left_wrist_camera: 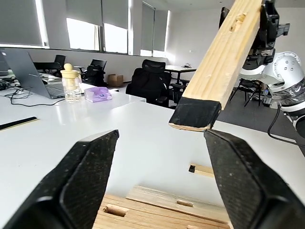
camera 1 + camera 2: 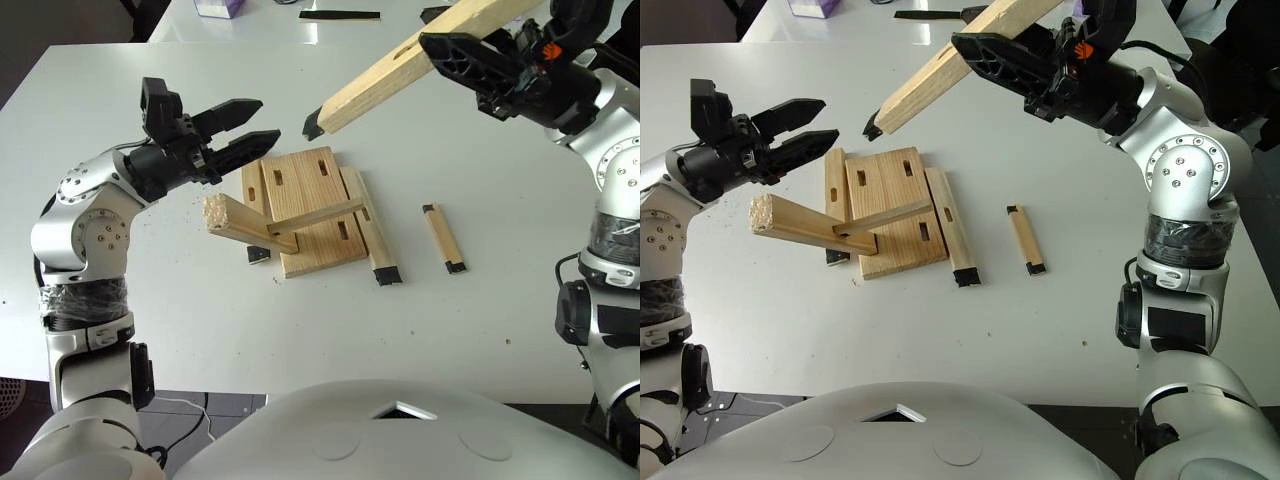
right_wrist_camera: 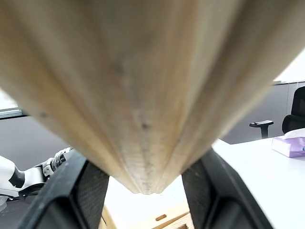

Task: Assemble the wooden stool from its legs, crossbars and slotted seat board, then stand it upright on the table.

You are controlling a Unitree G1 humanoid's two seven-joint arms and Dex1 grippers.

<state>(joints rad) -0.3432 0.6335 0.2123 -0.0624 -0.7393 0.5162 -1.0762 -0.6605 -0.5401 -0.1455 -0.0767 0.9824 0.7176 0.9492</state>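
Observation:
My right gripper (image 2: 468,52) is shut on a long wooden leg (image 2: 400,72) with a black-capped end, held slanting above the table's far side. The leg's capped end (image 1: 195,113) hangs just beyond my left gripper (image 2: 245,125), which is open and empty, left of that end and above the table. The slotted seat board (image 2: 312,205) lies flat on the table. A crossbar (image 2: 315,215) juts out above it, joined to another leg (image 2: 238,222) that sticks up at the left. One leg (image 2: 370,225) lies along the board's right edge. A short crossbar (image 2: 443,238) lies farther right.
The white table (image 2: 300,330) has open room in front of and to the right of the parts. A black strip (image 2: 340,15) and a purple box (image 2: 220,8) lie on the table behind. Office chairs stand in the room beyond.

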